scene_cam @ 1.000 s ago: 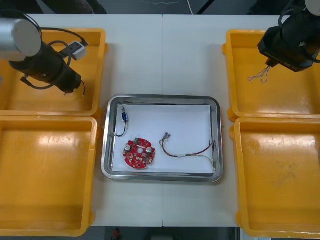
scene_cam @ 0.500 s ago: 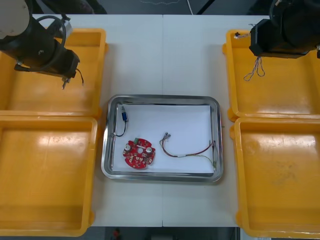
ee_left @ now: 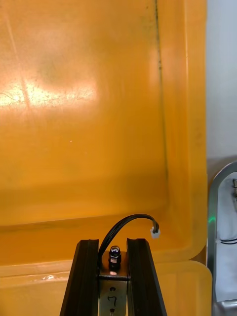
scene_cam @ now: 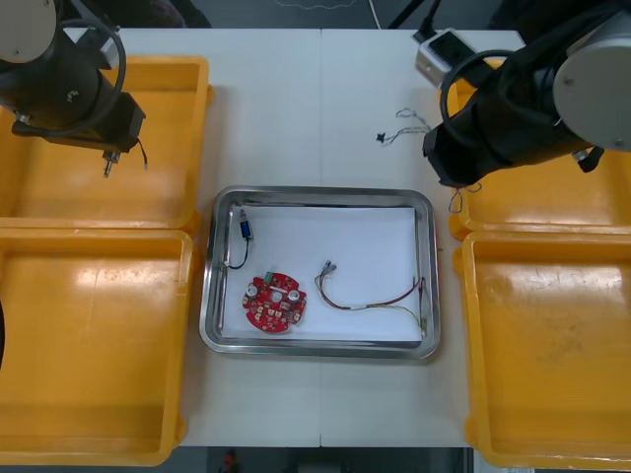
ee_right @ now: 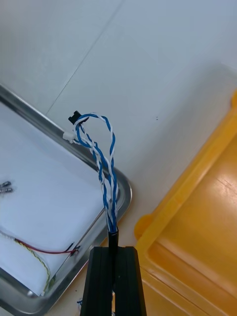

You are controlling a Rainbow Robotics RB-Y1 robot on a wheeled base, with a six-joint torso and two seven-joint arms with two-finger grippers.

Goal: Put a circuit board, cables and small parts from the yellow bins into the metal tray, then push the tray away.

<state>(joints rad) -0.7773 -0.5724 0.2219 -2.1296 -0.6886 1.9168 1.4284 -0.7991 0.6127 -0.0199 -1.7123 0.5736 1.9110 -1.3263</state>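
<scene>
Twisted blue and white cable [ee_right: 101,168]: pinched in the right gripper [ee_right: 112,249]. Its loop and end plugs stand out past the black fingers, above the white table behind the metal tray [ee_right: 124,193], near the far right yellow bin [ee_right: 197,232] — not yet over the white inside.
Right fingers: closed hard on the cable, almost together.
Small metal part [ee_left: 114,254]: clamped between the fingers of the left gripper [ee_left: 113,243], which stand apart by its width. A short black cable [ee_left: 126,224] with a white plug [ee_left: 155,232] curls from it. It hangs over the far left yellow bin [scene_cam: 89,202], well apart from the tray.
Already in the tray: a round red circuit board [scene_cam: 274,303], a red and yellow cable [scene_cam: 370,301], a second black cable [scene_cam: 237,258].
Stage, as I judge it: both loads are in carry, neither set down.
Risk, right: let go too near the corner, the springy loop may land across the rim or spill onto the table [scene_cam: 315,108].
Risk, left: the trailing plug could catch the bin's wall and tug the part out of a tip grip.
Risk, both: two arms reaching for one tray — they could crowd each other.
</scene>
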